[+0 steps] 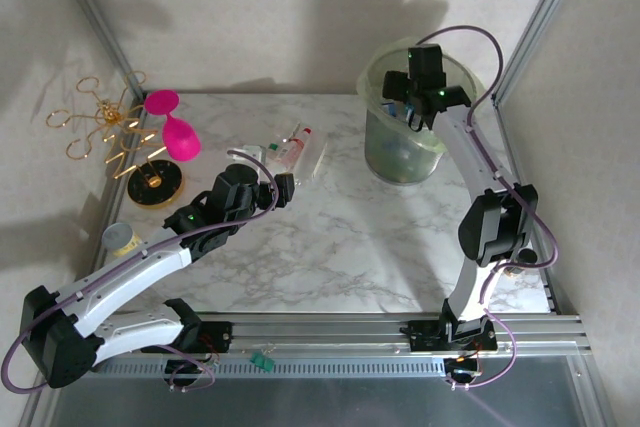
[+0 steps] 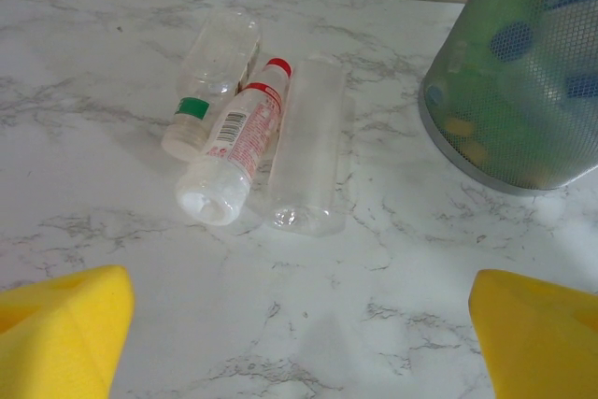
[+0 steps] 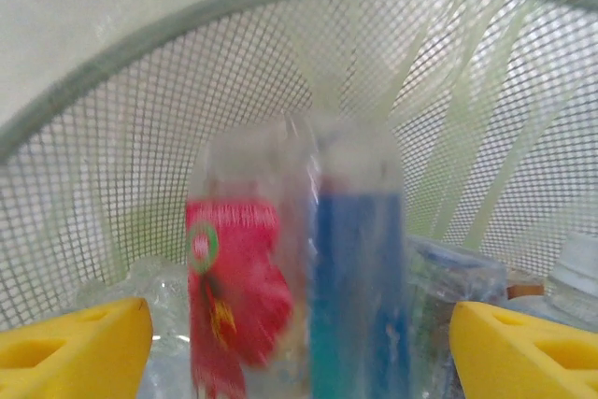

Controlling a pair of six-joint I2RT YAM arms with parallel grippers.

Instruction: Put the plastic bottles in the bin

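Release above bin (image 1: 395, 152).
Right gripper (image 3: 299, 315) wide, so red-labelled bottle (image 3: 243, 277) likely drops inside; left gripper (image 2: 299, 282) wide, facing bottles (image 2: 252, 137) left of bin.

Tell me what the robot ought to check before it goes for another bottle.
1. Left gripper open and empty: ok.
2. Bottles within its view: ok. The green-capped bottle, red-labelled bottle and clear bottle lie side by side on the table ahead.
3. One bottle free to grab alone: cannot tell. The three touch or nearly touch.
4. Right gripper open: ok. Its fingers stand apart from the red-and-blue bottle between them.
5. Right gripper away from the bin: not ok. It hangs over the opening.
6. Pink goblet off the path: ok. It stands to the left.
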